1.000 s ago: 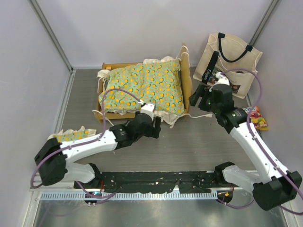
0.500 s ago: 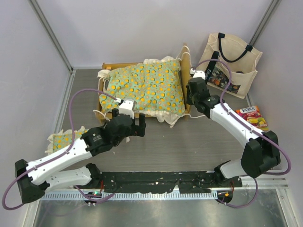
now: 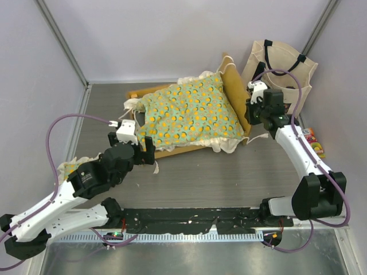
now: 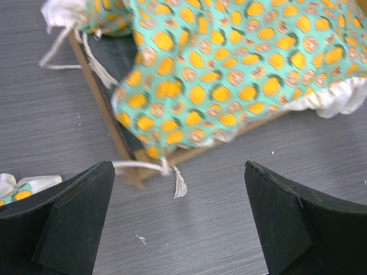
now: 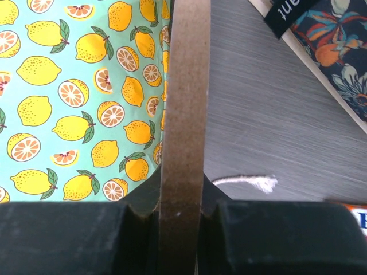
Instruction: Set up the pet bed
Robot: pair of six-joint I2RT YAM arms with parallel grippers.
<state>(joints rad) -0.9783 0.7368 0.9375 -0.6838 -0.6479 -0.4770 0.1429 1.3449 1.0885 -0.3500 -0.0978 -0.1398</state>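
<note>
My left gripper (image 3: 144, 154) hangs spread wide, holding nothing, just off the near-left corner of the pet bed (image 3: 172, 150), which sits askew mid-table with its citrus-print mattress cushion (image 3: 189, 112) on top, while my right gripper (image 5: 180, 213) is clamped on the headboard (image 3: 234, 86) near the tote bag (image 3: 289, 71).

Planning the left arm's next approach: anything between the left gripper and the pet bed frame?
Nothing solid. Only a loose tie cord lies on the table between the open left gripper and the pet bed frame corner.
</note>
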